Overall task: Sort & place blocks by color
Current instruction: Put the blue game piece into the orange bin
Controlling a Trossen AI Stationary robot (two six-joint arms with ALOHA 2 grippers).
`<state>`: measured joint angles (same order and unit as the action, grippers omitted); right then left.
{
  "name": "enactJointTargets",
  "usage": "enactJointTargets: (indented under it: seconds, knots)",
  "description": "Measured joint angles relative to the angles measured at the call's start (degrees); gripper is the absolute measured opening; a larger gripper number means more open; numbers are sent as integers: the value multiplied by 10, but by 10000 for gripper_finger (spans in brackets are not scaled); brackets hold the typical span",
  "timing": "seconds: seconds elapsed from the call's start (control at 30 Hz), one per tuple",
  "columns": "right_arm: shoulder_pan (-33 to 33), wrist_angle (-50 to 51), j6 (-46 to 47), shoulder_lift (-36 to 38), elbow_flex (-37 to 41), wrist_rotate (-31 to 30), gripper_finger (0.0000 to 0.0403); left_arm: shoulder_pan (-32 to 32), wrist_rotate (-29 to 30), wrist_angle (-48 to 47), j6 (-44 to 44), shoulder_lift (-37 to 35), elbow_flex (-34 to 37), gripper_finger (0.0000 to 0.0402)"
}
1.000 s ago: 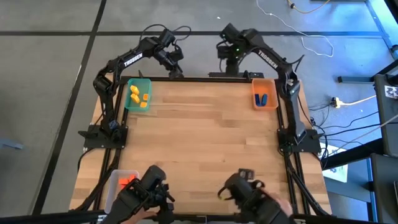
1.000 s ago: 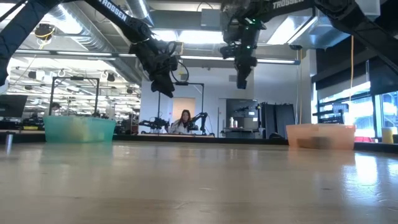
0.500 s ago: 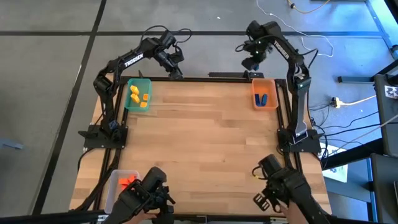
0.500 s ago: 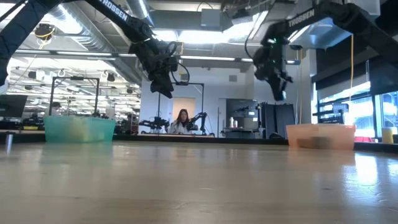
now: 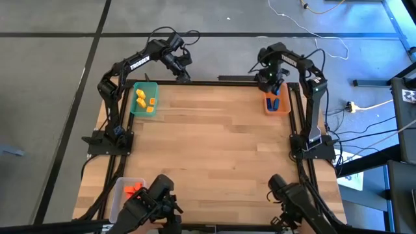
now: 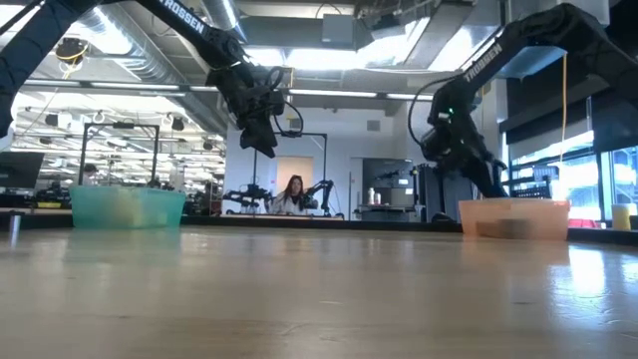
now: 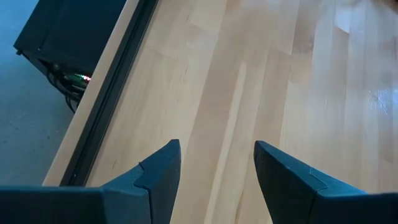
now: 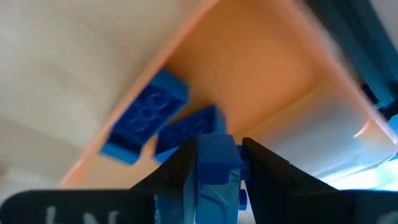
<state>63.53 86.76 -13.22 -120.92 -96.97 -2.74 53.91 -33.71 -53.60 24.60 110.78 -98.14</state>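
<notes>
The right claw point(image 8: 216, 163) grips a blue block point(image 8: 217, 167) above the orange bin point(image 5: 284, 108) at the tabletop's point(image 5: 214, 143) far right corner. In the right wrist view the held block's long axis runs along the fingers. Two blue blocks point(image 8: 146, 115) lie flat in that bin, side by side. The left claw point(image 7: 216, 163) hangs open and empty over the far edge, near the green bin point(image 5: 135, 112).

clear bin point(image 5: 127, 190) partly covered by the near left black arm in the high view, held blue block point(image 8: 216, 163) half hidden between jaws
</notes>
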Motion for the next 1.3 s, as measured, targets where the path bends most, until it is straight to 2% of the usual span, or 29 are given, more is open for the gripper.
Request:
enactJointTargets:
  seconds: [0.1, 0.33, 0.57, 0.77, 1.1, 1.3]
  knots:
    - [-1, -26, -5, 0, 23, -24, 104, 0, 0, 0, 0, 0, 0, 192]
    - [-1, -57, -8, 0, 46, -26, 117, 0, 0, 0, 0, 0, 0, 192]
    - [-1, -79, -26, 0, 73, -11, 123, -2, 0, 1, -1, 0, 0, 192]
    - [-1, -100, -50, 0, 78, 39, 123, -8, 0, 1, -2, 0, 0, 192]
    - [-3, -127, -49, 0, 78, 28, 124, -19, 2, 1, -2, 0, 0, 192]
    - [-3, -124, -37, 0, 78, 24, 101, -19, 2, 1, -2, 0, 0, 192]
